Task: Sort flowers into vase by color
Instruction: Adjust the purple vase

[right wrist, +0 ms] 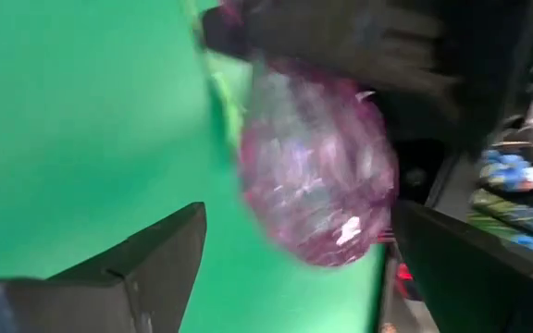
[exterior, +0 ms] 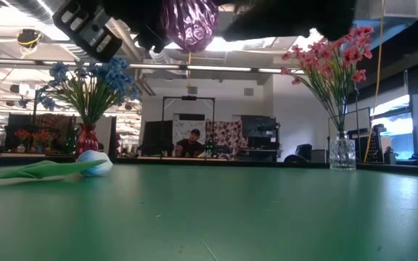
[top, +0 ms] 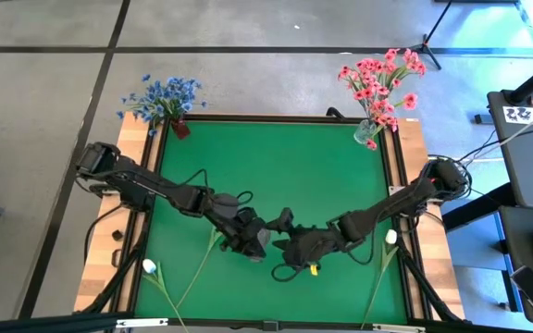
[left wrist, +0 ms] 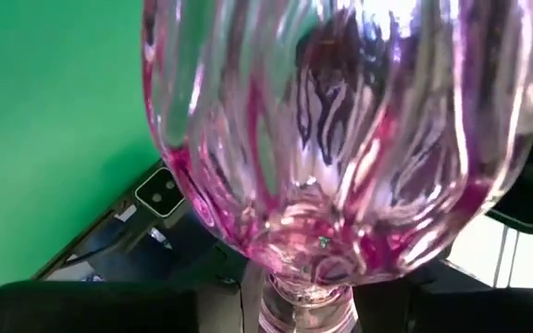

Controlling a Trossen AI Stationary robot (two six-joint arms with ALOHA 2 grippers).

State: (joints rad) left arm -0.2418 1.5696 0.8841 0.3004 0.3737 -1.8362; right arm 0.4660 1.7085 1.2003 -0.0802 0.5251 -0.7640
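On the far left corner of the green table (top: 276, 166) stands a small red vase (top: 180, 129) with the blue flowers (top: 162, 97) in it. Near the front left edge lies one white bud (top: 149, 266) on its long green stem, flat on the mat. Toward the middle, the left gripper (top: 259, 242) is raised above the table, and its fingers are clamped on the neck of a pink glass vase (left wrist: 340, 139); in the low view this vase (exterior: 188, 22) hangs high over the mat, not touching it. Just beside it is the right gripper (top: 290, 252), facing the pink vase with its two fingers (right wrist: 128, 268) wide apart, and they hold nothing. Near the right edge lies a second white bud (top: 390, 237) on its stem. At the far right corner stands a clear glass vase (top: 368, 131) with the pink flowers (top: 382, 79).
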